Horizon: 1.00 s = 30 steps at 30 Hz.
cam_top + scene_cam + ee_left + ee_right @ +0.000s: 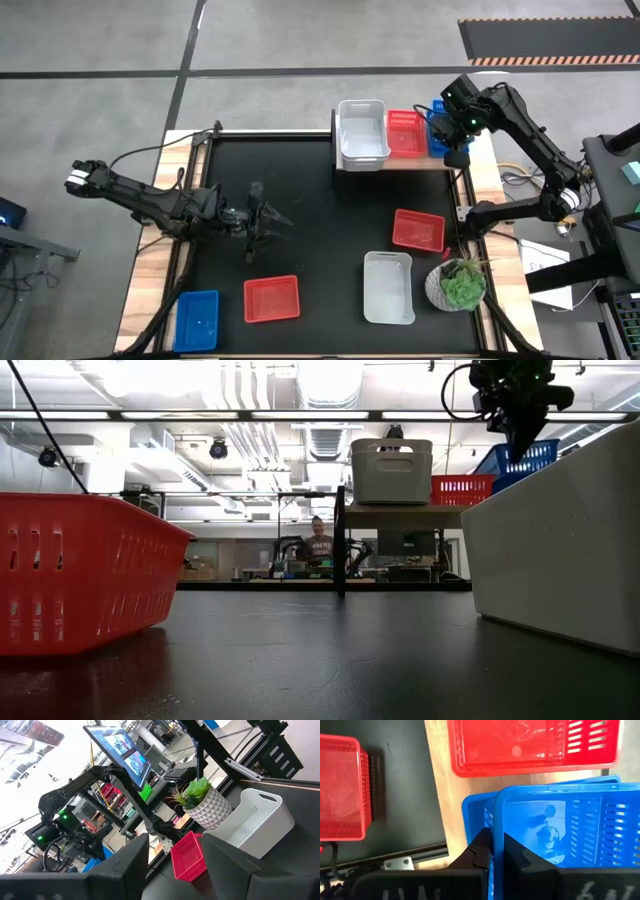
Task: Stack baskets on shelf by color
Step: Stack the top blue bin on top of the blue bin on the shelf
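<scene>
Right gripper (496, 851) is pinched tight on the wall of a blue basket (570, 820), nested into another blue one on the shelf (400, 164), beside a red basket (406, 132) and a white basket (362, 133). Left gripper (275, 222) hangs mid-table, fingers spread wide, holding nothing.

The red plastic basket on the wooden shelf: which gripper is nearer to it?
Right. The right gripper is at the shelf, shut on the blue basket beside the red plastic basket. The left gripper hangs open over mid-table, well away.
</scene>
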Motion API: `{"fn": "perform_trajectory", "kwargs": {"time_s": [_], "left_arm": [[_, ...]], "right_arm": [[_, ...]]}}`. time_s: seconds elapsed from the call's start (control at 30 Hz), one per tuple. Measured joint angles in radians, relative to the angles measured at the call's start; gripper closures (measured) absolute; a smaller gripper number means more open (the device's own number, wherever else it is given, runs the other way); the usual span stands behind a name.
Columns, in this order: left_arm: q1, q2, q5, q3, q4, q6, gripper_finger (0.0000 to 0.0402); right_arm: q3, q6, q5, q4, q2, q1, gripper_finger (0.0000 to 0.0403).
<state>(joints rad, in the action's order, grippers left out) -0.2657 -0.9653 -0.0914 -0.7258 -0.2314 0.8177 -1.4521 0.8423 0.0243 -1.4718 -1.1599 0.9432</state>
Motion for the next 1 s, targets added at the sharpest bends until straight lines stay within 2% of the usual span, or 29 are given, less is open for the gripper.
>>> {"fn": "perform_trajectory", "kwargs": {"time_s": [0.73, 1.0], "left_arm": [[0.0, 0.0, 0.0, 0.0, 0.0, 0.0, 0.0233], [0.0, 0.0, 0.0, 0.0, 0.0, 0.001, 0.0233]], "right_arm": [[0.0, 0.002, -0.001, -0.012, 0.0, 0.0, 0.0393], [0.0, -0.009, -0.002, -0.005, 0.0, 0.0, 0.0357]]}}
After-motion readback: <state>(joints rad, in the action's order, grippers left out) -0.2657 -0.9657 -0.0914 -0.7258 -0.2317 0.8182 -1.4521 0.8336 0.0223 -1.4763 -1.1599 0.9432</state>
